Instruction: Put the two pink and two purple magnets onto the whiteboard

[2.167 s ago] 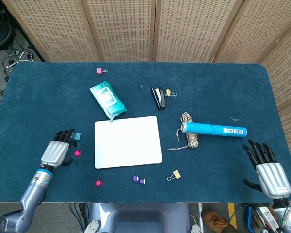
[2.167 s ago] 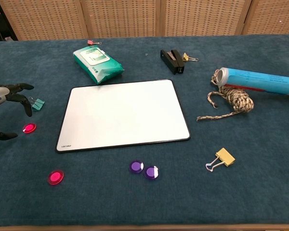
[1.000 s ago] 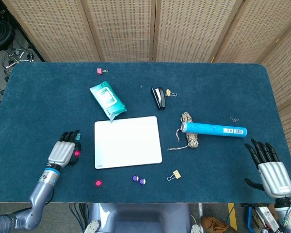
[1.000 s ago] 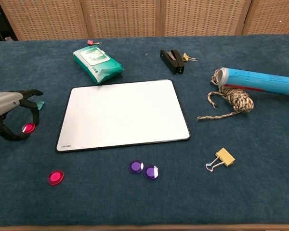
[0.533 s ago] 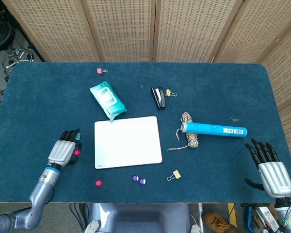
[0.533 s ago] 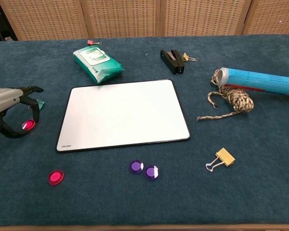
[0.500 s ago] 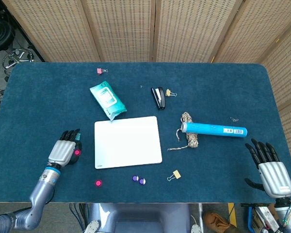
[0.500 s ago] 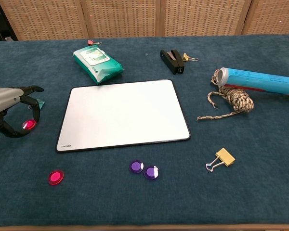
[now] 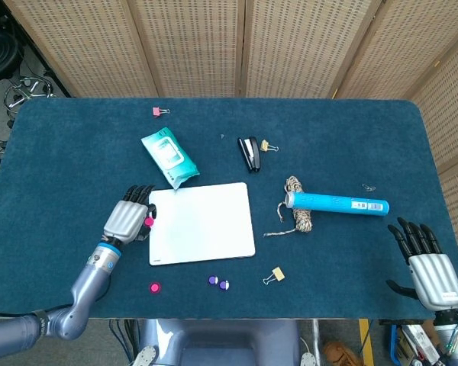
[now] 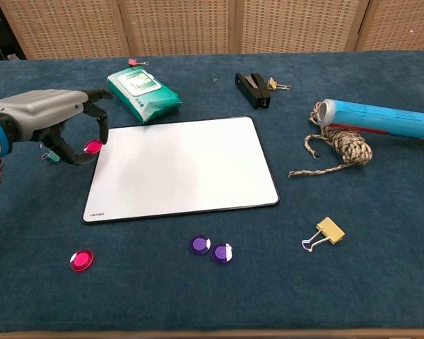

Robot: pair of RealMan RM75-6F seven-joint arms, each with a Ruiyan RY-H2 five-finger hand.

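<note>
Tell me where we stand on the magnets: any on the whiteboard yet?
None yet: the whiteboard is bare. The left robot hand pinches one pink magnet at the board's left edge, about to place it. Left to do: the second pink magnet on the cloth near the front, and two purple magnets just below the board. The right robot hand is open and idle.

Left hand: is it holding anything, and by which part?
Yes. The left hand pinches a pink magnet by its rim between thumb and fingers, at the whiteboard's left edge.
</note>
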